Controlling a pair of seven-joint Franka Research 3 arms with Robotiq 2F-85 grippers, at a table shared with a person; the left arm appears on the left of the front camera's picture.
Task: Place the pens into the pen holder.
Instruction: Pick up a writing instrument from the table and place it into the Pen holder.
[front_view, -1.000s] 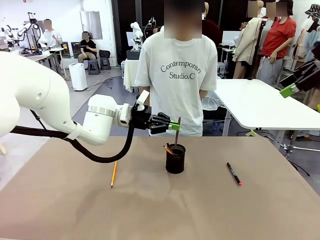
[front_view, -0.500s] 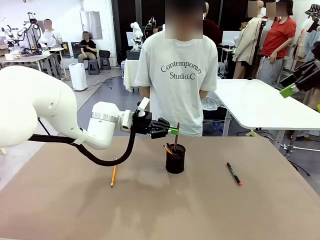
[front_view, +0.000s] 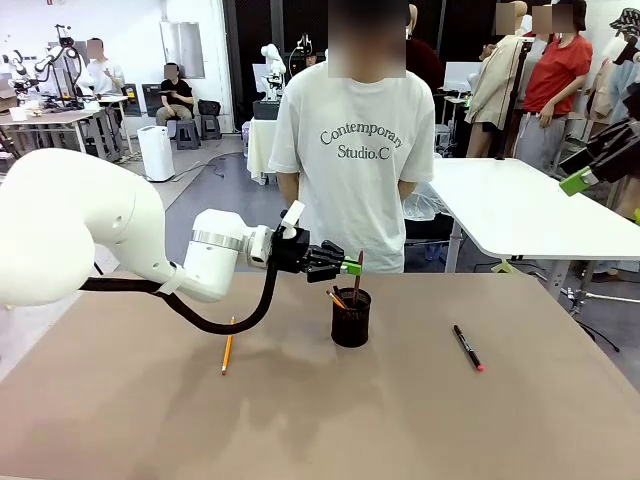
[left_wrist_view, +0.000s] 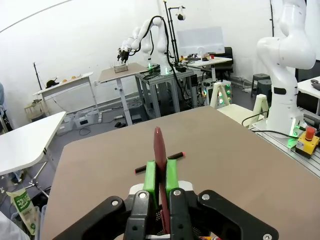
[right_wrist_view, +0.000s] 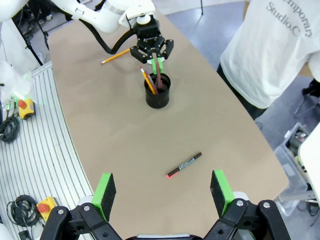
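Observation:
My left gripper (front_view: 350, 267) is shut on a dark reddish pencil (front_view: 356, 270), held almost upright with its lower end inside the black mesh pen holder (front_view: 351, 320). In the left wrist view the green pads (left_wrist_view: 150, 176) clamp that pencil (left_wrist_view: 159, 155). A yellow-orange pencil (front_view: 335, 298) leans in the holder. Another yellow pencil (front_view: 228, 346) lies on the table to the left. The black marker (front_view: 467, 347) with its pink-red tip lies to the right. My right gripper (right_wrist_view: 162, 192) hangs open high above the marker (right_wrist_view: 184, 164), far from the holder (right_wrist_view: 157, 92).
A person in a white T-shirt (front_view: 355, 150) stands at the table's far edge, right behind the holder. The brown table (front_view: 320, 420) has free room in front. A white table (front_view: 520, 205) stands at the back right. An emergency-stop box (right_wrist_view: 24, 109) sits on the slatted rail beside the table.
My left gripper has come down a little and slightly right with the reddish pencil, sinking its lower end deeper into the holder. The right gripper has stayed put.

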